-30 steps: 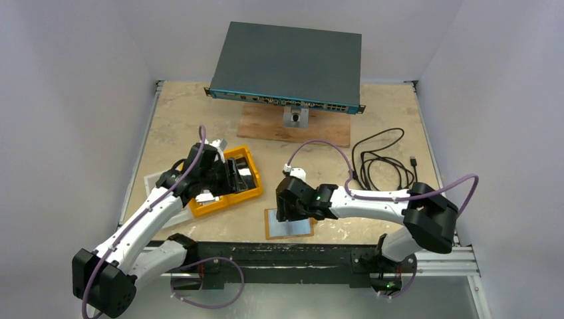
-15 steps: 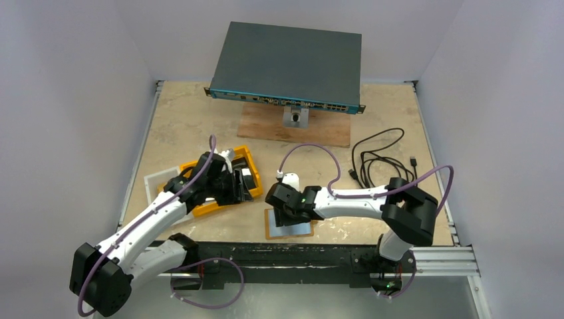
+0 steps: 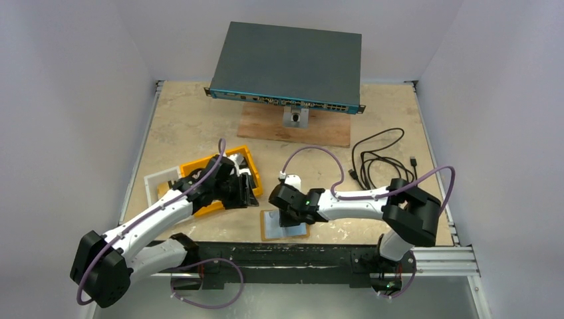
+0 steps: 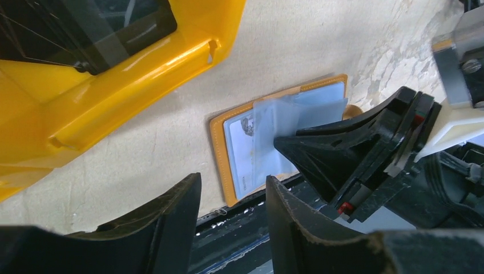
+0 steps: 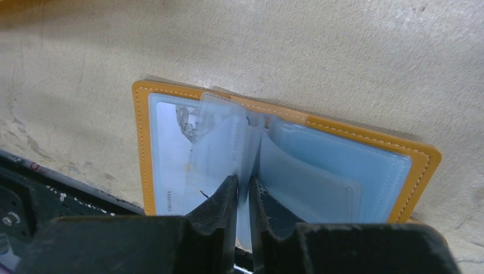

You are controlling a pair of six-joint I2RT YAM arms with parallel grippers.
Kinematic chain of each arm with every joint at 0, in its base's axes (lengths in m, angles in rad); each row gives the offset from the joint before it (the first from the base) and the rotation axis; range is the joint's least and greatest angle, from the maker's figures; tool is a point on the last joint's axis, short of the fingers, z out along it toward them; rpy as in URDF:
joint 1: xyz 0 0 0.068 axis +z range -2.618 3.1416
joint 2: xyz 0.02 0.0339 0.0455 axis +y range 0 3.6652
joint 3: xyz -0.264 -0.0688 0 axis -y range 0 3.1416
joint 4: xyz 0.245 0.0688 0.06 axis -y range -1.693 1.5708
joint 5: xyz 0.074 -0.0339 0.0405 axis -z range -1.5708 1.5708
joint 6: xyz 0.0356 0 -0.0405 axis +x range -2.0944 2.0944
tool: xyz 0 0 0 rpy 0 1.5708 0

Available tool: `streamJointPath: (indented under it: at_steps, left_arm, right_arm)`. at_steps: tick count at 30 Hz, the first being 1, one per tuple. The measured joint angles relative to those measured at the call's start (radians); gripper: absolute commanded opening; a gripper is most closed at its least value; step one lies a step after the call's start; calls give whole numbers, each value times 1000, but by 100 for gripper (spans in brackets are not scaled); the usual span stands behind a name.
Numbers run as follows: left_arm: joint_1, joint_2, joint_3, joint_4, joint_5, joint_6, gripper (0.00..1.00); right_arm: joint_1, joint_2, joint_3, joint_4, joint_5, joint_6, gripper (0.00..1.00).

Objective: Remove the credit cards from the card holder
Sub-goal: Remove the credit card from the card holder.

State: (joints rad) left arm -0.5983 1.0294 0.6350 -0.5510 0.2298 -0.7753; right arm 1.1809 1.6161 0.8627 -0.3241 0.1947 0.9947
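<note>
**Right gripper pinching sleeve, cards not yet out**

Card holder lies open and flat on the table, lower centre of the top view, close to the near edge. In the right wrist view it fills the middle of the frame, tan border round pale plastic pockets.

Right gripper is down on it, jaws nearly together and clamped on a clear sleeve that stands up from the spine. Cannot tell if there is a card inside that leaf.

Credit cards: one pale card with small print shows behind the left pocket window. Right-hand pockets are too hazy to tell. No card lies loose on the table.

Left gripper hovers at the upper left of the holder, beside the yellow tray. Its jaws are apart with nothing between them, aimed toward the holder and not touching it.

Step, my read: early extraction, getting a grip on a pocket before any card comes free.

Next move likely needs the holder pinned. Left arm is placed to press or clamp the tan cover while the right pulls. A pull on sleeve alone would probably lift the whole holder. Right may need to re-grip on a card edge instead of plastic.
</note>
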Motion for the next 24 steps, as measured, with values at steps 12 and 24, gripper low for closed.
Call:
streamJointPath:
  at_steps: [12,24]
  left_arm:
    - [-105,158,-32,147,64,-62,37]
    - [-168,357,-33,268,100,-105,37]
  right_arm:
    - [-59,-85,-176,238,-118,38,4]
    - [-141,-151,-373,525,-261,71,3]
